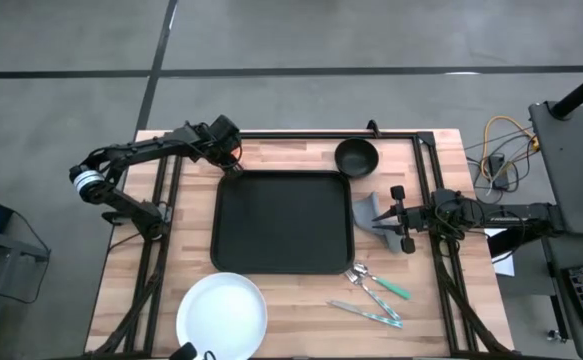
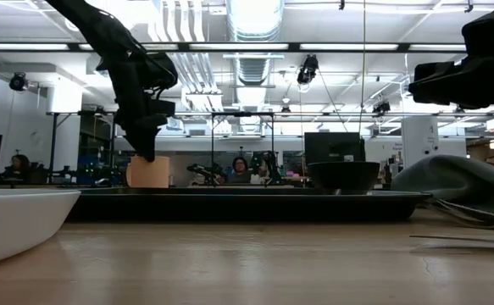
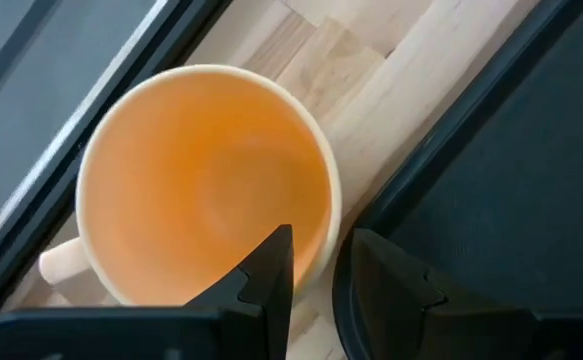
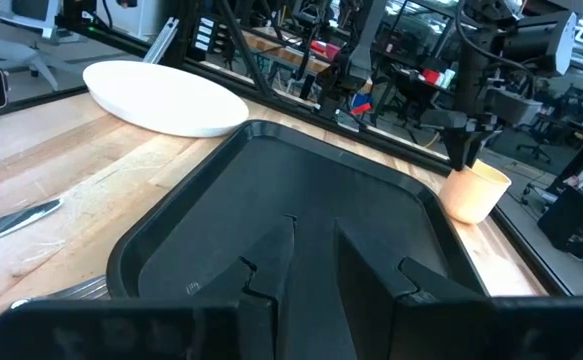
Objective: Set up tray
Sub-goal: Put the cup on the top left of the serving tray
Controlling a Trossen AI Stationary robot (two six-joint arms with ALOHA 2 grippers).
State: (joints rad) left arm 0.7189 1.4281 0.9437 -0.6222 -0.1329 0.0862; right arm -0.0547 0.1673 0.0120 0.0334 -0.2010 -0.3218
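Observation:
The black tray lies flat mid-table. It also shows in the low view and the right wrist view. A peach cup stands by the tray's far left corner, as the low view and the right wrist view also show. My left gripper reaches down onto the cup from above and is still part open around its rim. My right gripper hovers high to the right of the tray, empty, its fingers nearly together. My left gripper straddles the cup's wall at the rim on the side nearest the tray, opposite the handle. One finger is inside the cup and one is outside. The fingers point down. The cup is upright; the tray hides its base.
A white plate sits at the near left. A small black bowl stands at the tray's far right corner. A grey napkin lies right of the tray, under my right gripper. Cutlery lies at the near right. People sit in the room beyond.

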